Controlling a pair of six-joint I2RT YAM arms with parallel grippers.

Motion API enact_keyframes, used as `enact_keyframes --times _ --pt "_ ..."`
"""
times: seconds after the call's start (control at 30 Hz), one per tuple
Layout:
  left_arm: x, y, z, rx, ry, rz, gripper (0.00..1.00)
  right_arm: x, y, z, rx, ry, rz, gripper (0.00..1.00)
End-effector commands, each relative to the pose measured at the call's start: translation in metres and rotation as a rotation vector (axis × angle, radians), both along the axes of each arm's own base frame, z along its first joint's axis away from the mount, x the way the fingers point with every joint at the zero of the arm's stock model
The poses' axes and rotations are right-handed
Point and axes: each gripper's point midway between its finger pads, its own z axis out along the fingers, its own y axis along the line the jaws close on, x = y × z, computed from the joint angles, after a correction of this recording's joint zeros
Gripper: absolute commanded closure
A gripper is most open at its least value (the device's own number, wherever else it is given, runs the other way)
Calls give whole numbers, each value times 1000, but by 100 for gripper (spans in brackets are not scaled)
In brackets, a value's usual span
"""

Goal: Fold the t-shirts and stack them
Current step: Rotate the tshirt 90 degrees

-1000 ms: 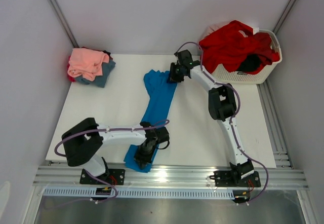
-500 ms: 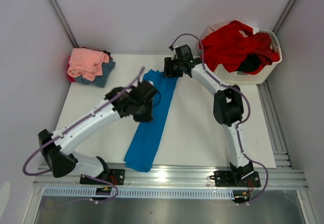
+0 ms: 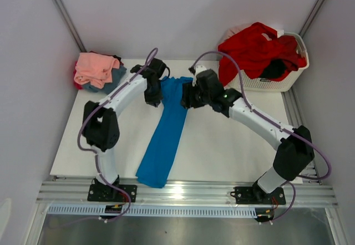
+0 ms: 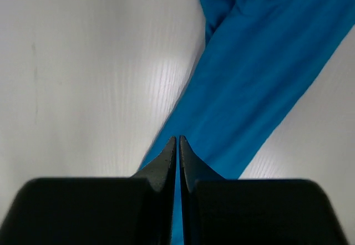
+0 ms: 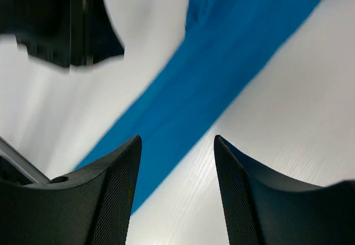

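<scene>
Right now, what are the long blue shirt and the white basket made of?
The long bright blue t-shirt looks like soft matte knit cloth, probably cotton: it lies limp with gentle folds. The white slatted basket looks like rigid, smooth moulded plastic, judging by its even slots.

Inspection count, all views

- Robot arms: two, the left arm [image 3: 119, 94] and the right arm [image 3: 255, 120]
- Grippers: two, one per arm, the left gripper [image 4: 177, 139] and the right gripper [image 5: 176, 139], with two fingers each
- Purple cables [image 3: 145, 60]: two, one along each arm
- Table [image 3: 233, 142]: one
- White slatted basket [image 3: 272, 82]: one
- Loose on the table: one bright blue t-shirt [image 3: 166, 139]
- Far-left pile, four colours counted: one salmon pink t-shirt [image 3: 95, 67], one slate blue t-shirt [image 3: 113, 80], one red t-shirt [image 3: 76, 82] and one black t-shirt [image 3: 116, 59], the last two showing at the edges only
- In the basket: red cloth [image 3: 249, 48], number of garments cannot be told, and one patch of black cloth [image 3: 274, 67]
</scene>
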Motion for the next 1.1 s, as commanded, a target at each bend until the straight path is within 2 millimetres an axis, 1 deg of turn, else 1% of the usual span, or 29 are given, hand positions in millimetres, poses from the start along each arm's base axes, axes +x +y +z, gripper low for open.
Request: enact_keyframes --times 0.0,0.03,0.07,0.1,0.13,0.17,0.23,0.27,0.3,0.33,0.37,0.4,0.43,0.47,0.5,0.53,0.57,0.6,0.67,0.7,0.73,0.77,0.8,0.83,0.9,0.93,1.0,1.07 --pt "37 -23 3 -86 -45 -48 96 -28 -2 -23 -8 49 -66 41" --pt "43 -32 -3 -119 -26 -48 96 -41 6 -28 -6 50 -41 41" --pt "47 -36 -5 -141 -20 -51 96 -53 5 -42 -24 75 -33 41" --pt "51 -39 -6 -156 -23 -57 96 -58 5 -46 -33 78 -40 41" --pt "61 -46 -2 -199 -48 -71 96 -70 10 -46 -32 72 -19 41" --pt "63 -53 -7 -229 -35 -85 95 -76 8 -54 -46 74 -23 42" --pt "74 -60 -7 -274 -48 -103 95 -87 12 -59 -40 82 -5 43" --pt "78 -65 -8 -297 -54 -112 95 -94 19 -56 -21 74 19 44" --pt "81 -71 -12 -330 -39 -125 95 -101 23 -58 -9 86 44 45" --pt "84 -72 -15 -343 -39 -135 95 -108 24 -64 -7 100 57 46" --pt "92 -78 -11 -369 -64 -151 95 -118 33 -62 11 95 93 48" --pt "93 -82 -16 -399 -46 -165 94 -124 38 -63 19 98 120 49" --pt "96 -85 -18 -409 -49 -178 94 -131 40 -67 15 102 139 51" --pt "103 -89 -11 -425 -73 -196 94 -137 46 -67 22 95 165 51" --pt "104 -95 -10 -448 -72 -218 93 -148 52 -70 18 98 205 52" --pt "106 -97 -20 -451 -53 -230 93 -154 55 -72 15 96 224 52" --pt "111 -100 -19 -460 -63 -241 92 -159 57 -77 9 94 240 53" --pt "113 -103 -17 -467 -63 -246 91 -170 64 -81 12 112 287 53" --pt "119 -102 -36 -453 -30 -227 91 -177 68 -88 6 122 316 54" --pt "121 -100 -36 -443 -23 -215 91 -182 71 -95 0 142 337 55" --pt "124 -100 -46 -439 -6 -200 91 -185 75 -97 9 148 353 56" --pt "124 -99 -50 -443 3 -193 91 -189 77 -99 13 162 379 56" --pt "124 -98 -54 -448 12 -182 91 -191 80 -106 4 177 390 57" --pt "125 -98 -60 -445 18 -177 91 -193 84 -108 11 177 404 58" --pt "127 -97 -63 -441 20 -163 91 -197 89 -111 15 191 433 59" --pt "127 -96 -66 -439 24 -157 90 -199 91 -118 1 204 445 60" --pt "128 -94 -71 -445 34 -148 90 -201 96 -120 1 213 472 61" --pt "130 -92 -73 -445 36 -143 90 -202 98 -128 -13 223 489 65"
